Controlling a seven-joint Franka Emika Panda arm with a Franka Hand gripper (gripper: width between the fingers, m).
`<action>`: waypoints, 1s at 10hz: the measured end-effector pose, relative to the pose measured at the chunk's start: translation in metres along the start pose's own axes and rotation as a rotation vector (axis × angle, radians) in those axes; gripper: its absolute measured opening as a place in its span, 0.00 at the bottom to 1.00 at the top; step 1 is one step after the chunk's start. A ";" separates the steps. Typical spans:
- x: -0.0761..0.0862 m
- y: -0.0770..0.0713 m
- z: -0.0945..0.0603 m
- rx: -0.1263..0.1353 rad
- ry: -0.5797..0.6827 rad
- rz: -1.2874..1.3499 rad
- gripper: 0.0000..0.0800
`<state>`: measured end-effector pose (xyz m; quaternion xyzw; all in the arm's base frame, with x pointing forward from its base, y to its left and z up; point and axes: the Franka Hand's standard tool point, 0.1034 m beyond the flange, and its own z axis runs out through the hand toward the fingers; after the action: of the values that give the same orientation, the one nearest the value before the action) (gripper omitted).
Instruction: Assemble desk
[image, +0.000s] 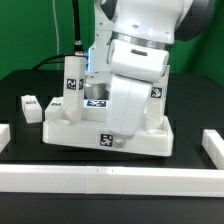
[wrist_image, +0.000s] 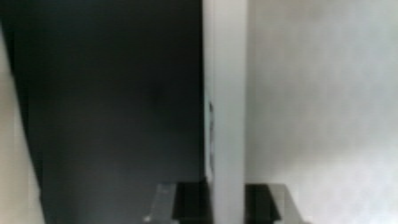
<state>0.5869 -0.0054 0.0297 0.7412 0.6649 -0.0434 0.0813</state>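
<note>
Tabletop (image: 75, 132), lrg white tray, is held mid-table w/ my arm bent low over it, prob. to set it down for leg fitting. Upright leg (image: 72, 76) stands at its far corner on the exterior view's left, seemingly seated there; loose leg (image: 30, 106) lies just beside the tray, handy for later. Pincer (wrist_image: 226, 203): mine, jaws nearly shut, white edge betw. the tips, gripped.

No words, brands or numbers legible. Only black-and-white square tags (image: 107, 140), codes unreadable: on tabletop (image: 145, 142) front rim, 6 o'clock; upright leg (image: 72, 78), 10 o'clock; loose leg (image: 30, 106), 9 o'clock. Wrist view: nothing legible.
</note>
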 end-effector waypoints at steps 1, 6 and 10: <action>0.010 0.007 -0.003 0.002 0.003 -0.014 0.08; 0.014 0.017 -0.001 -0.001 0.000 -0.035 0.08; 0.020 0.024 -0.002 0.012 -0.015 -0.127 0.08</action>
<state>0.6133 0.0116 0.0302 0.6976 0.7098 -0.0577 0.0790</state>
